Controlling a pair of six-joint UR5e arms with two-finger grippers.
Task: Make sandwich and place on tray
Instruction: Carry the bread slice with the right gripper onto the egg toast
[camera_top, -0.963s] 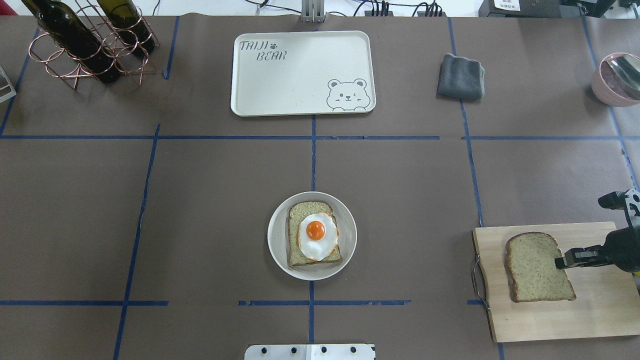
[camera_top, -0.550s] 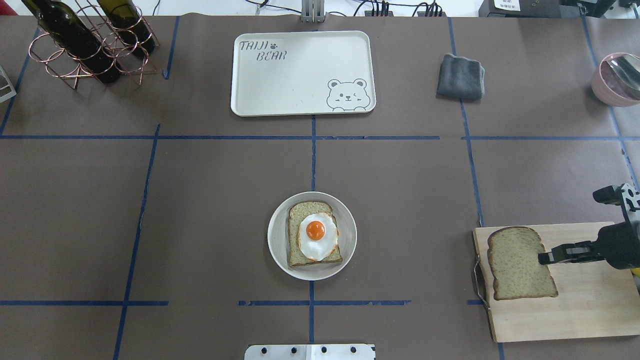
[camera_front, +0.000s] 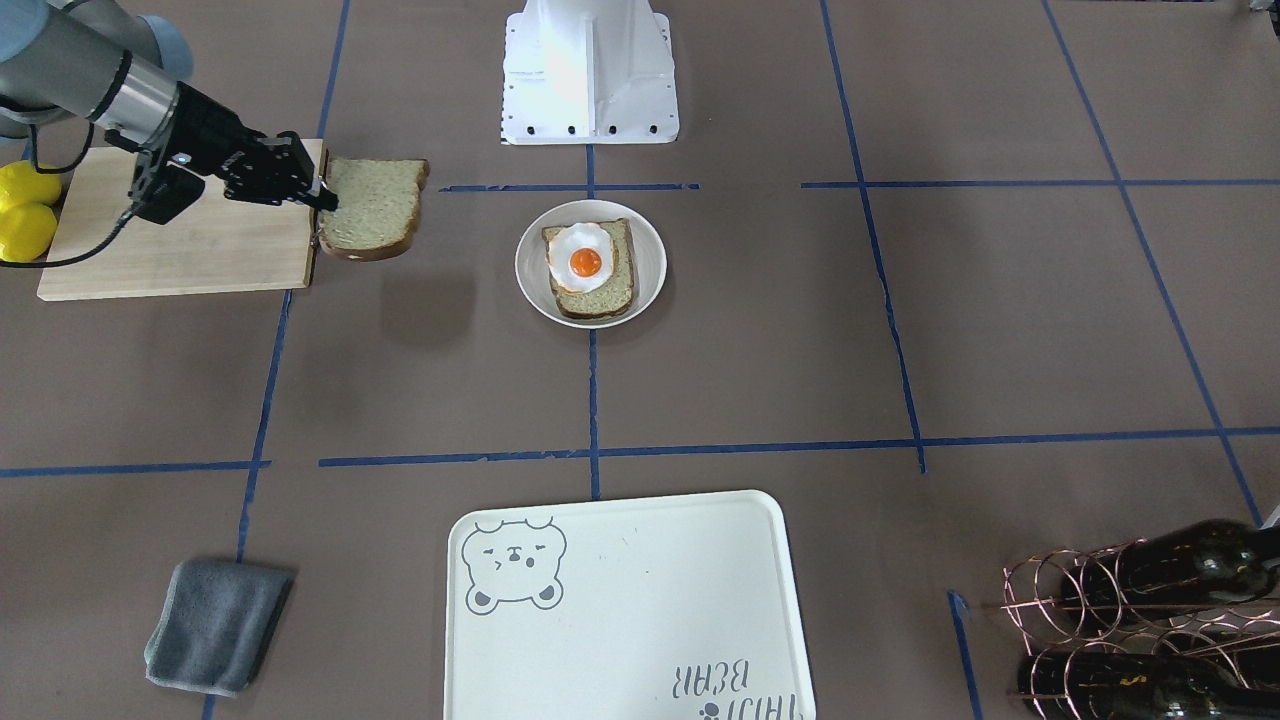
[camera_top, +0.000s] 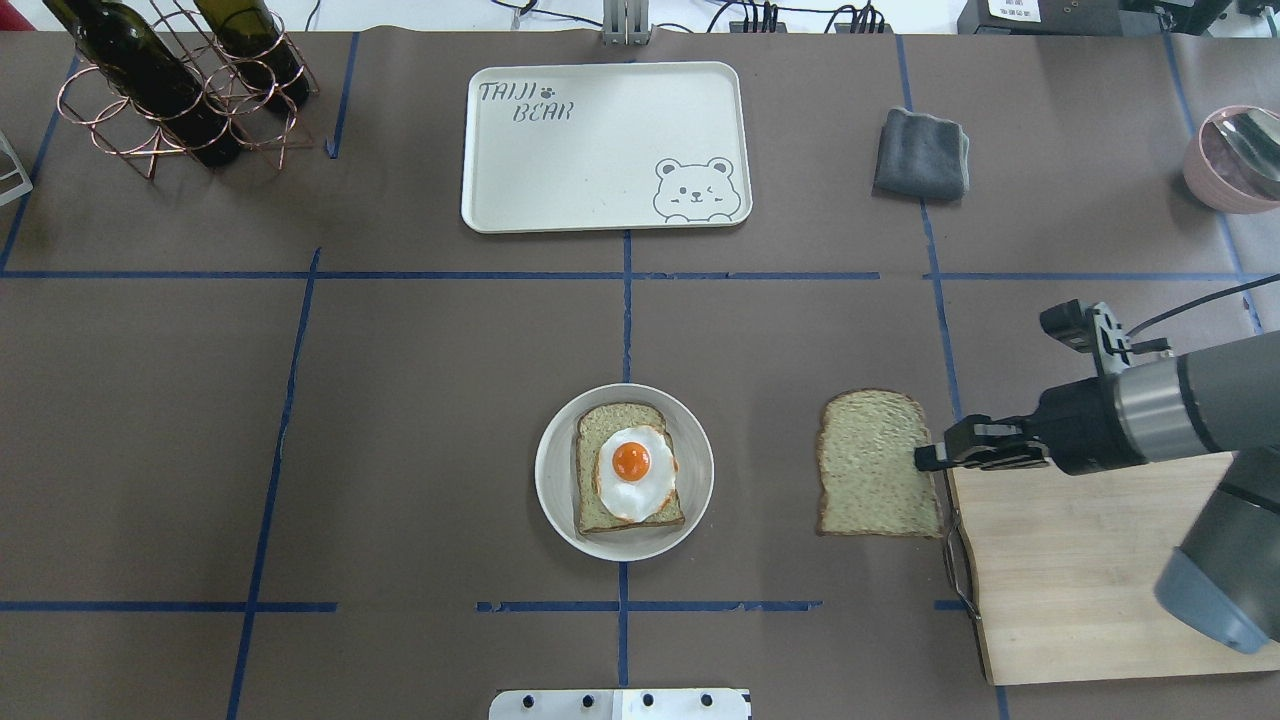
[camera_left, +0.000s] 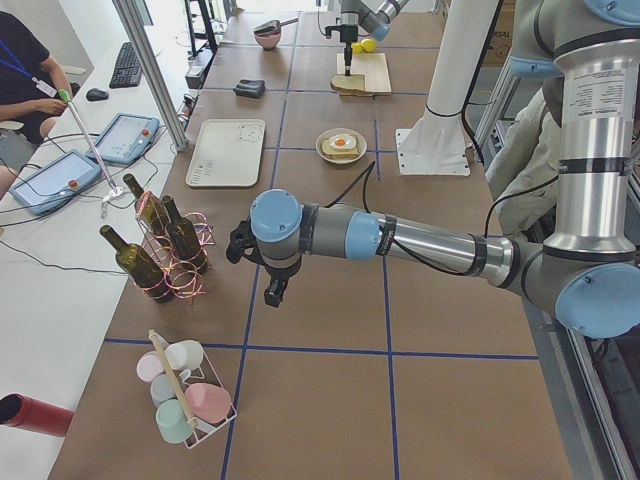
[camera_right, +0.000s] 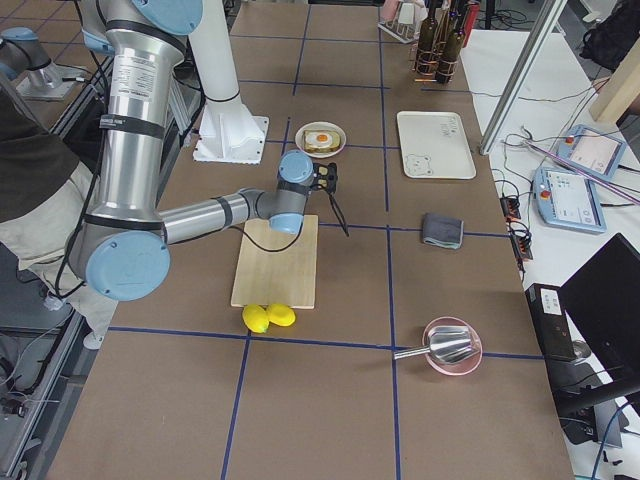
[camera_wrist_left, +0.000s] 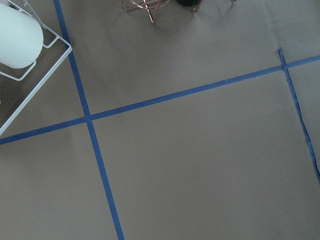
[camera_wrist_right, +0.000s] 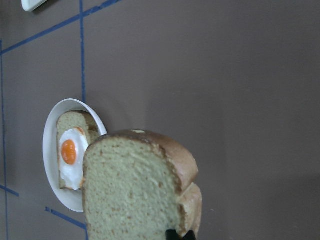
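My right gripper is shut on the edge of a tan bread slice and holds it flat in the air, just left of the cutting board; it also shows in the front view. In the right wrist view the held slice fills the foreground. A second bread slice topped with a fried egg lies on a round white plate at the table's middle. The cream bear tray sits at the far middle with nothing on it. My left gripper hovers over the table's left end; I cannot tell whether it is open.
A wooden cutting board lies at the right front, with yellow lemons beside it. A grey cloth lies right of the tray. A wine-bottle rack stands far left, a pink bowl far right.
My right gripper has lifted the bread slice off the cutting board and carried it left, past the board's edge toward the plate. Plate, egg and tray have not moved.
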